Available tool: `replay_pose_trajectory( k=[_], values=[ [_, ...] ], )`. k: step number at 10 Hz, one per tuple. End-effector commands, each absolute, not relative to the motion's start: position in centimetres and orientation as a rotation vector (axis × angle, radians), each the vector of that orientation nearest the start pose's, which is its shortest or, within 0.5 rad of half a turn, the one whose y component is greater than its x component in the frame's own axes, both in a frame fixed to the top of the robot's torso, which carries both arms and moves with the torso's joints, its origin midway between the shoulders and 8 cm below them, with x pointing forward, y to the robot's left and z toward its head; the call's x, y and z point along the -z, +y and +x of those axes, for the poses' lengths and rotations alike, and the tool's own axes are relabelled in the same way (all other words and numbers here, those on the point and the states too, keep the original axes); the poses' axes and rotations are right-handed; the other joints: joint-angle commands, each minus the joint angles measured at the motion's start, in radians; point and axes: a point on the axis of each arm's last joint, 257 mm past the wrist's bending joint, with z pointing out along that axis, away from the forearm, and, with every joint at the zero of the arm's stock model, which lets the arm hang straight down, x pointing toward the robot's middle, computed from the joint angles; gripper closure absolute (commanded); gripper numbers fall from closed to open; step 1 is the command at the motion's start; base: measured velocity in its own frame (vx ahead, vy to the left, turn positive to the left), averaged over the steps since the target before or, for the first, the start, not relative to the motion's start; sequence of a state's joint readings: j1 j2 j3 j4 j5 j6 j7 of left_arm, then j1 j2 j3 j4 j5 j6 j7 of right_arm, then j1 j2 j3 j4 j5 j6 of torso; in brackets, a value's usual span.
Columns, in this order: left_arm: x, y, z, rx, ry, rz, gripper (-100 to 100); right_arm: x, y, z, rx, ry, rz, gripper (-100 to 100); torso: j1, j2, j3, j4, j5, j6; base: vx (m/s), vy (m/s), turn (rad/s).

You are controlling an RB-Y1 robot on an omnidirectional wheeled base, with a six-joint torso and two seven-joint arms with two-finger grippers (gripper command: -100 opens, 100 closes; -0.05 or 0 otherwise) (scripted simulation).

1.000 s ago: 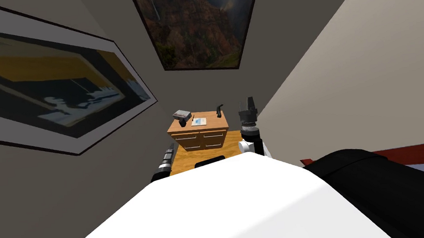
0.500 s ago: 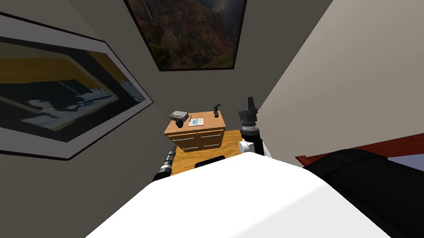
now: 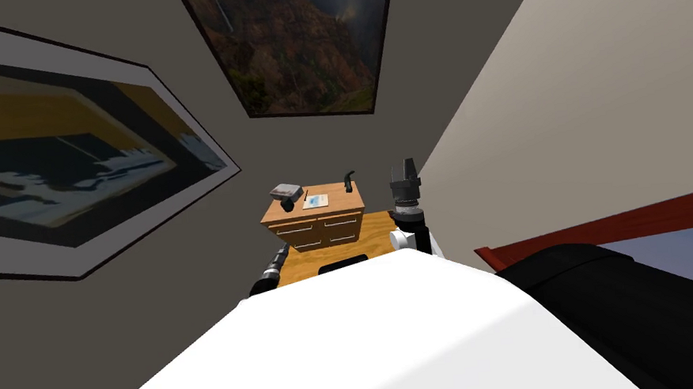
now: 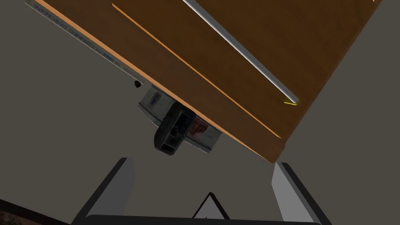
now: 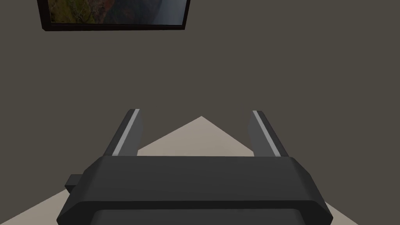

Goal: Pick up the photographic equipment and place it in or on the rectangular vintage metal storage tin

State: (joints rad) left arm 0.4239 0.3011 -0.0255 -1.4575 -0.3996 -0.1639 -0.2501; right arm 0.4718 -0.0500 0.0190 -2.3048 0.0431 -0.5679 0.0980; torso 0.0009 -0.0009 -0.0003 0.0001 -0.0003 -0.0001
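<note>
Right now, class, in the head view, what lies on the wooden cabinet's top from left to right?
A grey rectangular tin → flat white-and-blue card → black curved object.

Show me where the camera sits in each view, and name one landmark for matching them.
Head view: the camera sits on the dresser's left front corner, just before the tin.
Left wrist view: it lies ahead of the open left gripper, in front of the tin, beyond the dresser's edge.
Right wrist view: the open right gripper stands raised right of the dresser.
Landmark: the tin behind the camera.
</note>
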Motion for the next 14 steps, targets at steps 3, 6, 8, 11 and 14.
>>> replay_pose_trajectory(
  k=[3,6,8,11,14],
  values=[
    [42.9,36.9,37.8,0.269,1.931,-0.52,-100,-5.5,-25.5,33.0,-1.241,0.614,0.466,0,0.002,-0.002,-0.001,0.0,0.0,0.0,0.053,0.016,-0.095],
    [41.9,38.1,40.4,0.198,1.94,-0.41,-100,-5.5,-25.5,33.0,-1.241,0.614,0.466,0,0.004,-0.005,-0.003,-0.001,0.001,0.0,0.089,0.052,-0.092],
    [40.7,38.7,42.2,0.164,1.929,-0.347,-100,-5.5,-25.5,33.0,-1.241,0.614,0.466,0,0.004,-0.006,-0.003,-0.001,0.001,0.0,0.11,0.065,-0.087],
    [37.7,39.3,45.7,0.127,1.885,-0.261,-100,-5.5,-25.5,33.0,-1.241,0.614,0.466,0,0.004,-0.011,-0.006,-0.002,0.001,0.0,0.184,0.063,-0.1],
    [36.3,39.2,47.1,0.124,1.86,-0.244,-100,-5.5,-25.5,33.0,-1.24,0.614,0.466,0,0.006,-0.012,-0.007,-0.003,0.001,-0.001,0.157,0.083,-0.052]
  ],
)
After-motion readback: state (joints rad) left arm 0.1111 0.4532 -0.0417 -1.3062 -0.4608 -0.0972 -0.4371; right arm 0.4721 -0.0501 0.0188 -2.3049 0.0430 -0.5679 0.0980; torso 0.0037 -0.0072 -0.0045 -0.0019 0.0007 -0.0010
